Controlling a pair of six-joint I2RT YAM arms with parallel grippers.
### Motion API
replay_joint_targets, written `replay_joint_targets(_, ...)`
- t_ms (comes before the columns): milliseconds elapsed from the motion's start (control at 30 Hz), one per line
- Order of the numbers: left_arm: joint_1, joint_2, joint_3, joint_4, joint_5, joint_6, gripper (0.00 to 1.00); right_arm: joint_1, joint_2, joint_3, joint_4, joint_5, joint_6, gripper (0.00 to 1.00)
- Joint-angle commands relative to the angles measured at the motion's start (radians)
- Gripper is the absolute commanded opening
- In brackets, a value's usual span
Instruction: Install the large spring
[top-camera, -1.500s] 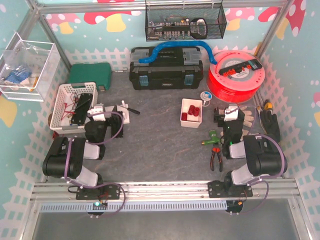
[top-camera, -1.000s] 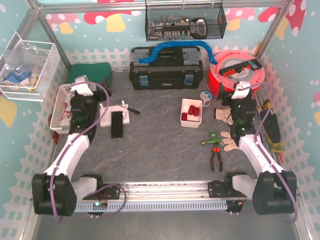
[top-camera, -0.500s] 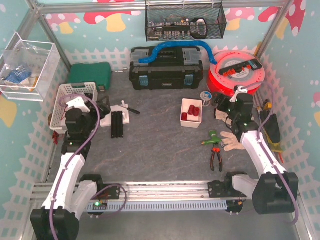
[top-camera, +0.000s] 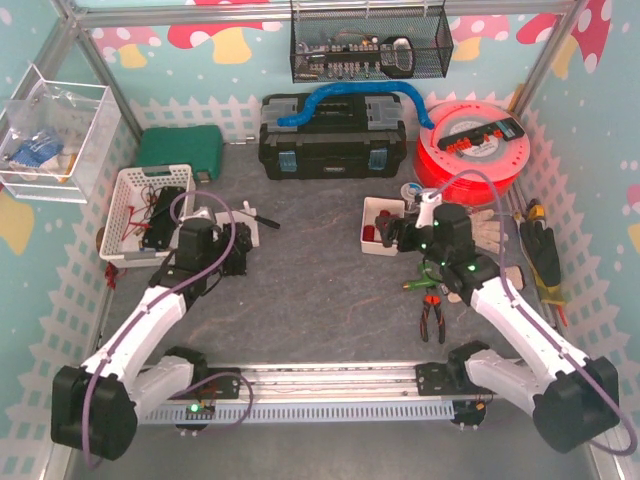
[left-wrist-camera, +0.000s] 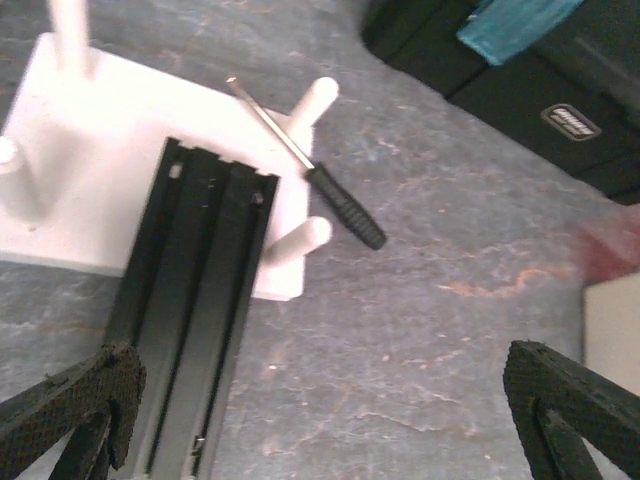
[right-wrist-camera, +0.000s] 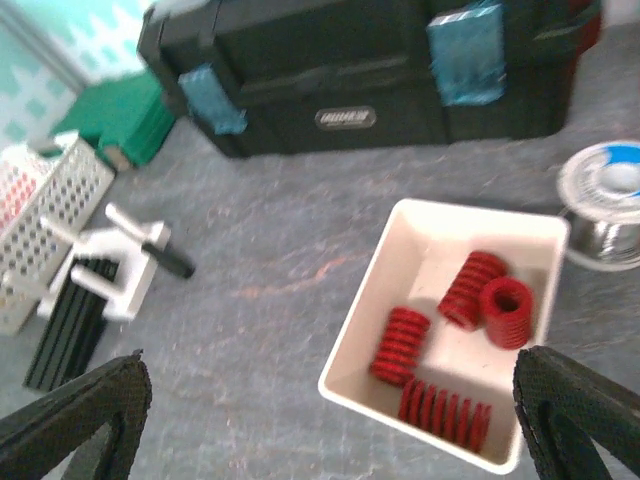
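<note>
The large spring (right-wrist-camera: 445, 412), red and ribbed, lies along the near wall of a white tray (right-wrist-camera: 350, 345) beside three shorter red springs (right-wrist-camera: 400, 345). My right gripper (right-wrist-camera: 330, 420) hovers open just short of the tray, empty between its fingers (right-wrist-camera: 575, 420); in the top view it (top-camera: 397, 235) is at the tray's (top-camera: 371, 205) right side. My left gripper (left-wrist-camera: 320, 420) is open and empty over a black rail lying across a white pegged fixture (left-wrist-camera: 110, 150). A small screwdriver (left-wrist-camera: 340, 205) rests against the fixture's pegs.
A black toolbox (top-camera: 332, 135) and a red cable reel (top-camera: 470, 150) stand at the back. A white basket (top-camera: 135, 195) and a green case (top-camera: 180, 150) are on the left. Pliers (top-camera: 432, 318), a green tool (top-camera: 425, 272), gloves (top-camera: 492, 235) and a solder spool (right-wrist-camera: 605, 195) are on the right.
Both arms swung in towards the middle: the left gripper came down over the fixture and rail, the right moved left to the spring tray. Both grippers stayed open.
</note>
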Motion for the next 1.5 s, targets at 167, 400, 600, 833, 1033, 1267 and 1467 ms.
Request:
replay_joint_targets(167, -0.036, 0.122, 0.071, -0.185, -0.184, -0.008, 0.93, 0.185, -0.03, -0.128, 0.153, 0.104, -0.086, 0.98)
replay_joint_targets(400, -0.057, 0.307, 0.126, -0.172, -0.215, 0.009, 0.93, 0.191, -0.055, -0.172, 0.183, 0.121, -0.083, 0.98)
replay_joint_targets(600, -0.068, 0.368, 0.126, -0.143, -0.243, 0.022, 0.84, 0.192, -0.075, -0.188, 0.198, 0.144, -0.076, 0.98)
replay_joint_targets(833, -0.082, 0.4, 0.125, -0.142, -0.29, 0.039, 0.85, 0.193, -0.099, -0.204, 0.208, 0.18, -0.075, 0.98)
replay_joint_targets(1033, -0.083, 0.468, 0.144, -0.133, -0.291, 0.065, 0.86, 0.193, -0.115, -0.214, 0.214, 0.188, -0.076, 0.97)
replay_joint_targets(1267, -0.089, 0.5, 0.156, -0.132, -0.281, 0.068, 0.84, 0.193, -0.131, -0.219, 0.216, 0.197, -0.074, 0.97)
replay_joint_targets(1467, -0.092, 0.512, 0.158, -0.142, -0.285, 0.091, 0.77, 0.193, -0.175, -0.233, 0.21, 0.233, -0.078, 0.97)
